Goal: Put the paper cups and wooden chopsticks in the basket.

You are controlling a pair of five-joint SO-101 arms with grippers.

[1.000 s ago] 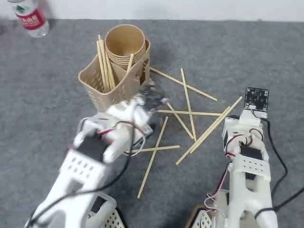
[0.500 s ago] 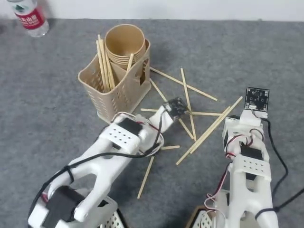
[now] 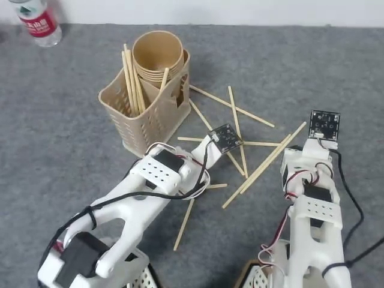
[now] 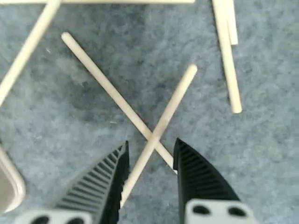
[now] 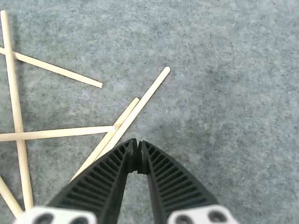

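Observation:
Stacked paper cups (image 3: 157,54) stand in the tan basket (image 3: 129,123) at the back left, with several wooden chopsticks (image 3: 132,81) upright beside them. More chopsticks (image 3: 238,123) lie scattered on the grey carpet to the basket's right. My left gripper (image 4: 152,144) is open just above two crossed chopsticks (image 4: 156,133), one finger on each side of the crossing. The left arm's camera board (image 3: 227,138) sits beyond and to the right of that spot. My right gripper (image 5: 138,143) is shut and holds nothing, close to a pair of chopsticks (image 5: 131,114) lying side by side.
A plastic bottle (image 3: 37,21) lies at the far left corner by the wall. One loose chopstick (image 3: 192,207) lies partly under the left arm. The basket's rim (image 4: 7,186) shows beside the left gripper. Open carpet lies at the right and front left.
The left arm swung away from the basket toward the right and stretched out low over the loose chopsticks. The right arm has stayed still.

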